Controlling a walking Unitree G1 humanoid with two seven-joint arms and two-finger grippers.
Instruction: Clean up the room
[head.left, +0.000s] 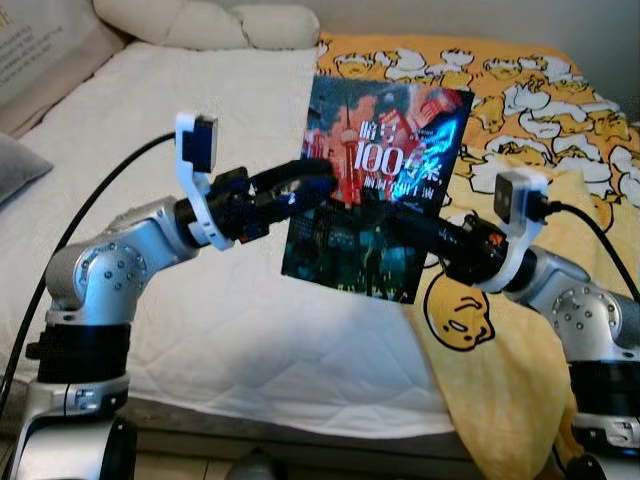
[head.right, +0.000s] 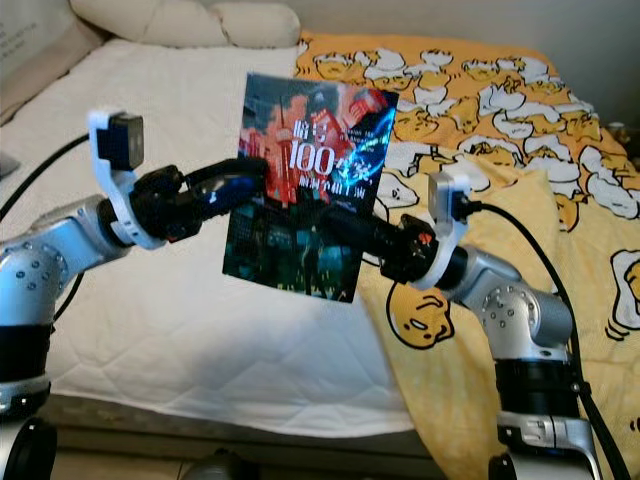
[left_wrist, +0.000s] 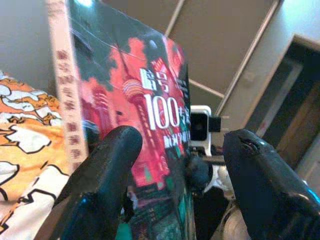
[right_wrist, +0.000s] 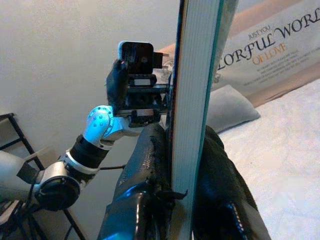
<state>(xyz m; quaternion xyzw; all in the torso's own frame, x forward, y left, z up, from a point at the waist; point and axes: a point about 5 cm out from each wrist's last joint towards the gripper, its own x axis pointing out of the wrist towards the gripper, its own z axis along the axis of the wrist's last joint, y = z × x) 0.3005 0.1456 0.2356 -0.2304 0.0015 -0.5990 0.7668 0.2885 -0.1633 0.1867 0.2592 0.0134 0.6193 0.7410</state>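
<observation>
Hanging in the air above the bed (head.left: 200, 330), one book (head.left: 375, 190) stands nearly upright between the two arms, its cover facing the head camera. That cover is dark, with red towers and a large white "100"; the smaller characters around the number are too blurred to read. The book's lower half is dim and its picture hard to make out.

The right tool (head.left: 400, 222) reaches in from the right and crosses the front of the cover, so its fingertips are lost against the dark print in the head views. In the right wrist view the two fingers (right_wrist: 145, 165) are pressed against both faces of the book, page edge between them: clamped on it. The left tool (head.left: 315, 180) comes from the left, and its tips are past the book's left edge, in front of the cover, about midway up. In the left wrist view its two fingers (left_wrist: 107, 165) stand apart, one in front of the cover and one out past the book's edge, and I cannot tell whether it grips.

One white quilted mattress cover lies on the left of the bed, and one yellow blanket (head.left: 540, 110) with cartoon ducks covers the right and drapes over the near edge. Two pale pillows (head.left: 210, 22) lie at the far end, both cut off by the frame. A grey cushion (head.left: 15, 165) at the left is also cut off.
</observation>
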